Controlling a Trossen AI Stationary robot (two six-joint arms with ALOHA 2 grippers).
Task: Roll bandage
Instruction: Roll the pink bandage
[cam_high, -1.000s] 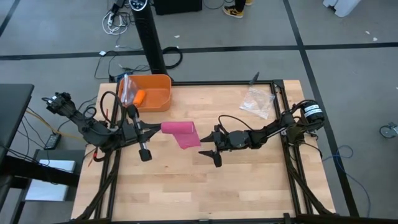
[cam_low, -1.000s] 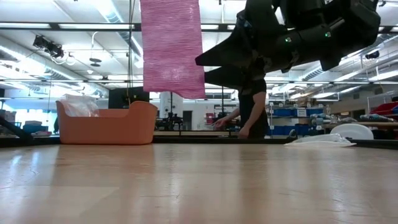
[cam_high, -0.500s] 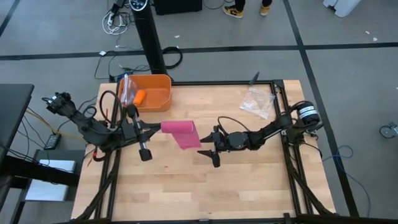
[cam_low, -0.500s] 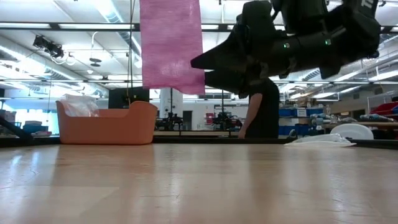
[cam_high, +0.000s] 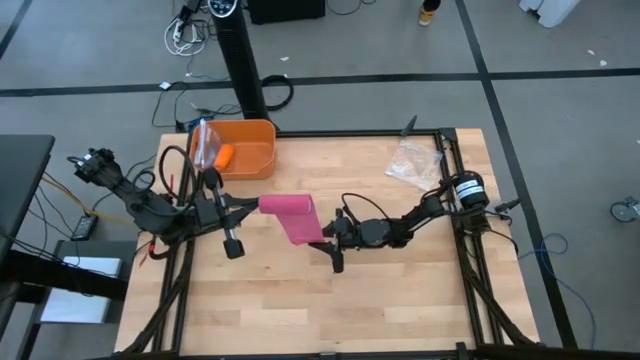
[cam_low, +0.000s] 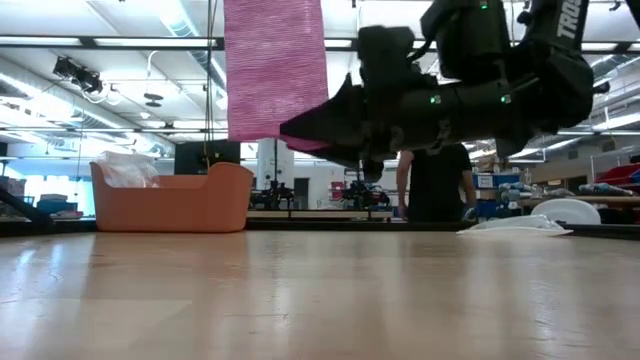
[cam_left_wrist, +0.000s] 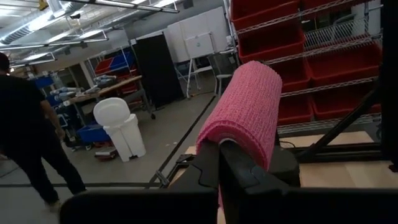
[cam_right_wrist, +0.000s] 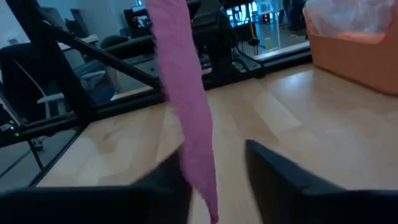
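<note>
My left claw is clamped shut on one end of the bandage roll, at its core, holding it up above the wooden desk. In my left wrist view the pink fabric is a wound roll, sticking out beyond my closed fingertips. From there the strip hangs down freely; in the low view its lower edge sits well above the desk surface, in front of the orange bin.

My right claw is at the free lower end of the bandage, near the middle of the desk. Its fingers are part-way open, one on each side of the hanging strip. In my right wrist view the bandage passes between my two dark fingers; I cannot tell whether they touch the fabric.

The orange bin stands at the far left corner of the desk, with a small orange object and a clear plastic bag in it. Another clear crinkly plastic bag lies on the far right part of the desk, well apart from the bandage. A person in dark clothing stands in the room beyond the desk.
</note>
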